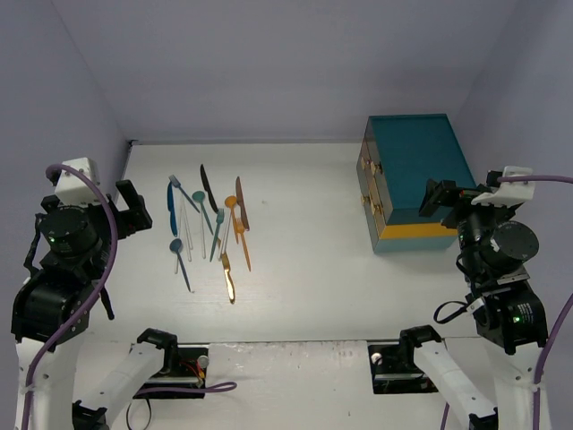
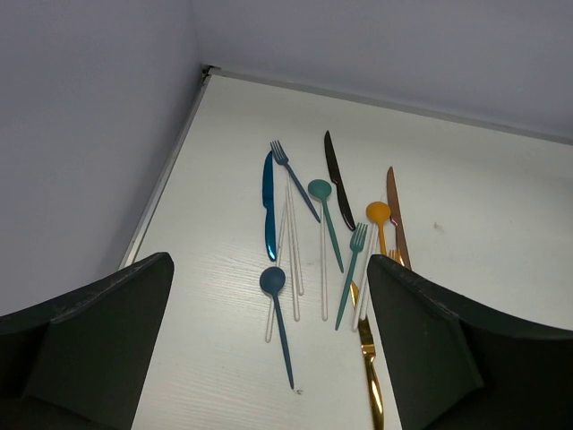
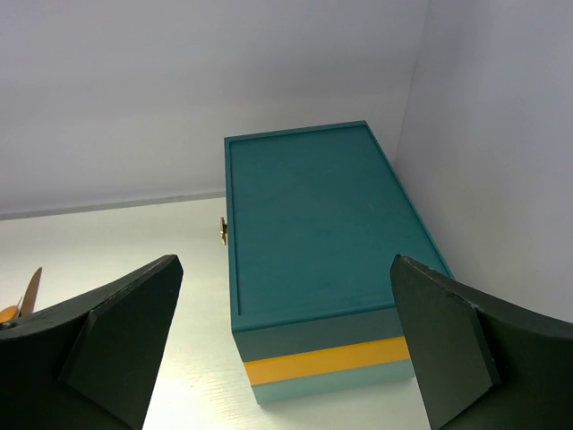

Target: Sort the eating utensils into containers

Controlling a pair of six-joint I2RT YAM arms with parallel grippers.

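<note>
Soft, even light fills all three views and gives the plain matte walls (image 1: 269, 63) a cool violet cast. The white wood-grain bench (image 1: 313, 269) is bright but not blown out. Shadows are faint and soft-edged; the clearest is a thin one beside the opaque teal chest with a yellow band (image 1: 412, 170) at the right of the overhead view. A shiny gold plastic knife (image 1: 229, 279) gives a warm glint left of centre. In the wrist views the dark fingers (image 2: 89, 349) of the left end effector (image 2: 269, 262) and of the right end effector (image 3: 286, 260) fill the lower corners, underexposed and slightly soft, while the background is sharp. The bench edges lean from wide-angle distortion.
</note>
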